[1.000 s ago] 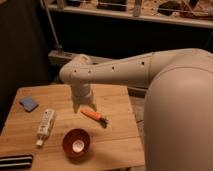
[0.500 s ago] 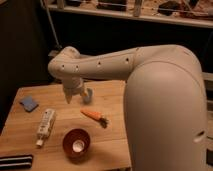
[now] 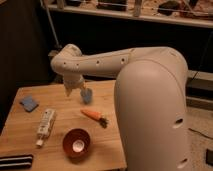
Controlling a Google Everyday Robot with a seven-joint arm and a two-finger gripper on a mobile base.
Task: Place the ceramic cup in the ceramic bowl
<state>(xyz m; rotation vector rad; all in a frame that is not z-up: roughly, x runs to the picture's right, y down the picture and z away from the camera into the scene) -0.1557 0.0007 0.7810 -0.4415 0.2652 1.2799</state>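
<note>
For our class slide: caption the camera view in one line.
Open gripper hangs beside the cup; the bowl sits nearer the table's front edge.

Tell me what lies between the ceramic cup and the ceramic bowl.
Camera view: the pointed end of the carrot lies between ceramic cup and ceramic bowl, on otherwise bare table. The gripper hangs beside the cup.

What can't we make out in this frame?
Camera view:
- Gripper, just left of cup: contact unclear, too small.
- White spot in bowl: glare or object, too blurred.
- Dark thing, bottom left: cut by frame edge.
- Table, right side: hidden by arm.
</note>
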